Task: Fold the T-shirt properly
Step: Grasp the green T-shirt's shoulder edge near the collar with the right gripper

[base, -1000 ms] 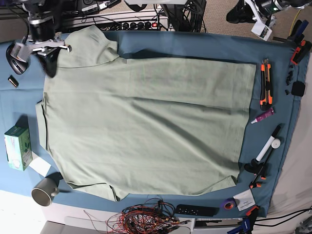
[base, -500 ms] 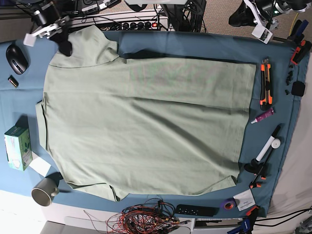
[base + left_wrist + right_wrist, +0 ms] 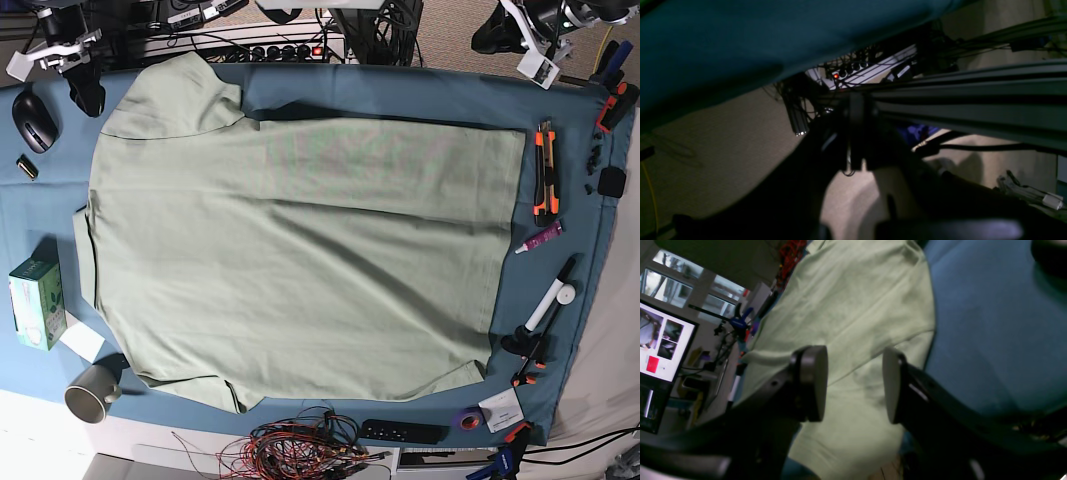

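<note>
Lying flat: pale sage-green knit T-shirt spread across the blue-clothed bench.
Right hand: open, empty, above one sleeve.
Left hand: closed, empty.
Risk: a shallow pinch may catch the cloth too.

The base view looks straight down from high above the table, taking in the whole T-shirt. The right wrist view sits close behind its claw, facing low along the shirt, which both views share. The left wrist view, dark, faces under the table's edge toward floor and frame.
</note>
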